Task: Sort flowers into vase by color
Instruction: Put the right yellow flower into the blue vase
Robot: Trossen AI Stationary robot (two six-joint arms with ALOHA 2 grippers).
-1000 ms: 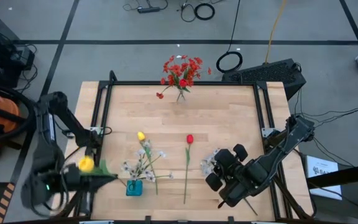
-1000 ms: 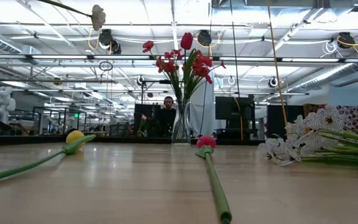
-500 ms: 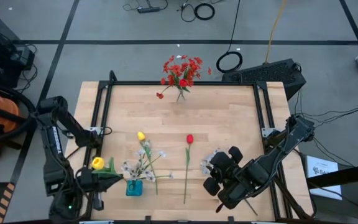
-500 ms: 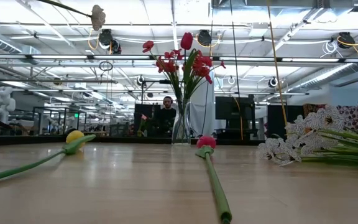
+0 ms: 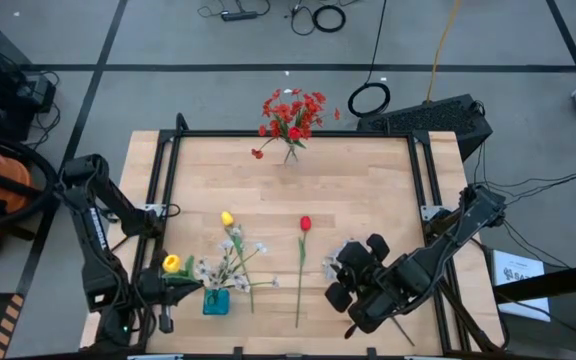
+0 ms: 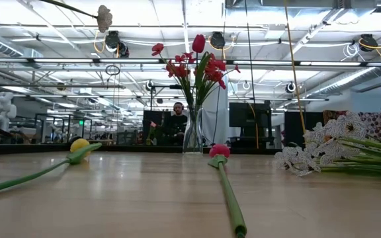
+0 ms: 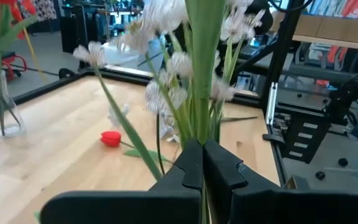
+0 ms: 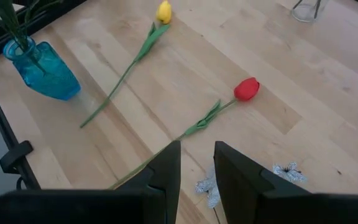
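Flowers are scattered over the wooden table [image 5: 368, 190], some already in vases. Nearest the front edge, the left gripper [image 5: 165, 290] pinches a green stem topped by a yellow tulip [image 5: 171, 263], its fingers [image 7: 191, 165] pressed together on the stem, just beside the blue vase [image 5: 215, 300] that holds a white spray [image 5: 230, 262]. On the other side of the front, the right gripper [image 5: 340, 282] hangs high with its fingers [image 8: 166, 168] slightly apart and nothing between them, above a bunch of white blossoms [image 6: 323, 149] lying flat on the wood. Between the two arms, a red tulip [image 5: 305, 223] lies on the table with its stem running toward the front edge, and a second yellow tulip [image 5: 227, 218] lies close to the blue vase. At the far edge stands a clear glass vase [image 6: 192, 135], upright, holding the red flowers [image 5: 292, 112].
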